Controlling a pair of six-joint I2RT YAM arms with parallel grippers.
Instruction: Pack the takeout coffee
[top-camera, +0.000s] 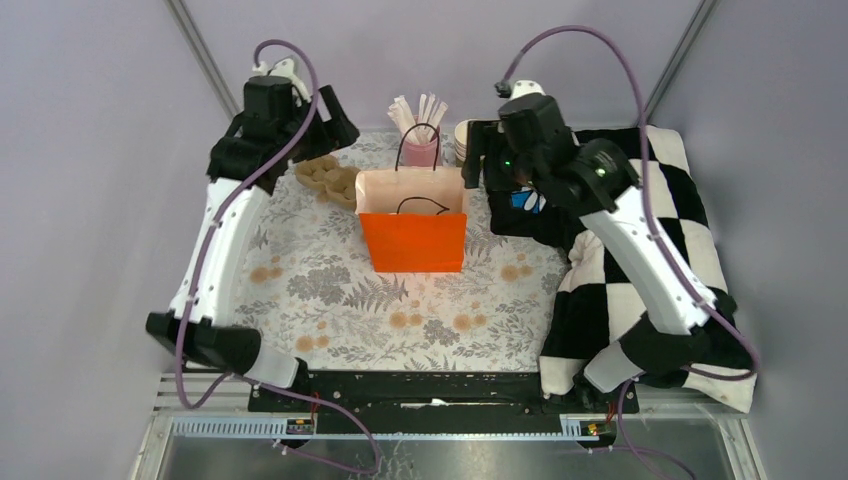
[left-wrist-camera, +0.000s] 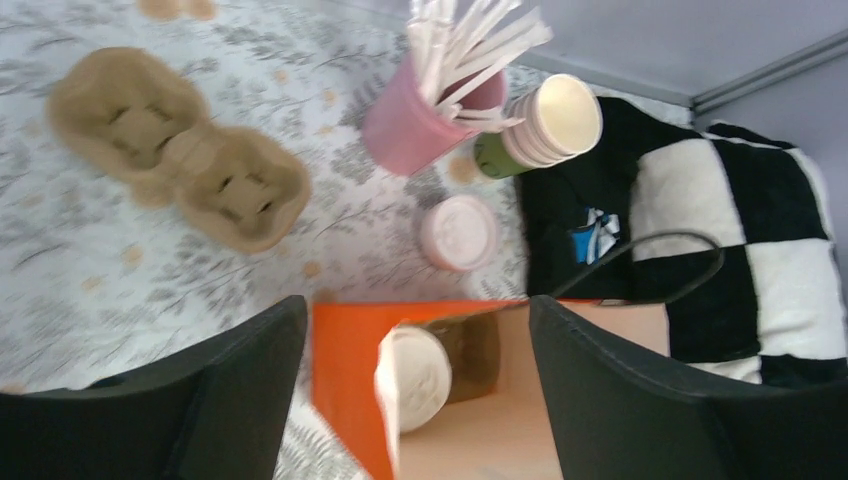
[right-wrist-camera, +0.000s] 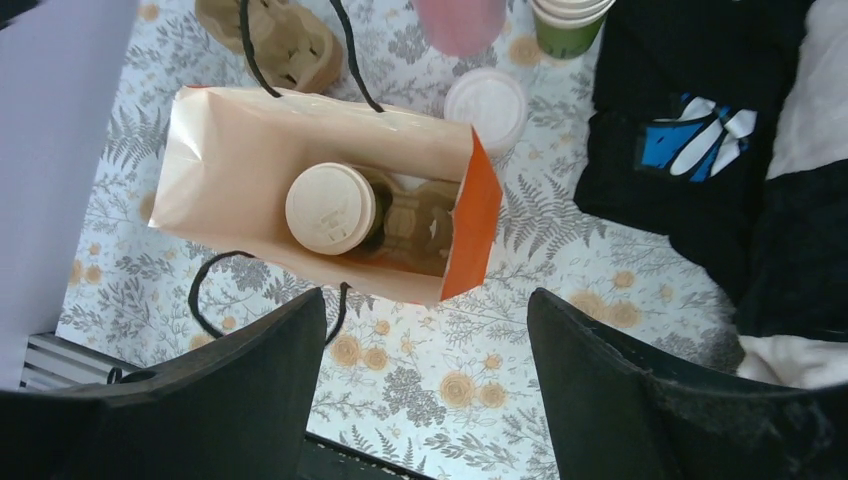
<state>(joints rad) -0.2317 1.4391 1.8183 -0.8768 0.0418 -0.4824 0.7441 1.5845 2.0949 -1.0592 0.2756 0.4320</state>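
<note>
The takeout coffee, a cup capped with a round white lid (right-wrist-camera: 330, 208), sits inside the orange paper bag (right-wrist-camera: 240, 170) in a brown cardboard carrier (right-wrist-camera: 415, 225). The left wrist view shows the lid (left-wrist-camera: 420, 375) through the bag's open mouth (left-wrist-camera: 345, 360). In the top view the bag (top-camera: 412, 240) stands upright mid-table and hides the cup. My left gripper (left-wrist-camera: 418, 400) is open and empty, high up to the left of the bag. My right gripper (right-wrist-camera: 425, 400) is open and empty, high above the bag (top-camera: 480, 155).
Behind the bag stand a pink cup of white sticks (left-wrist-camera: 410, 125), a stack of green and white cups (left-wrist-camera: 545, 125), a loose white lid (left-wrist-camera: 460, 232) and a spare cardboard carrier (left-wrist-camera: 180, 150). A black-and-white checkered cloth (top-camera: 650, 230) covers the right side.
</note>
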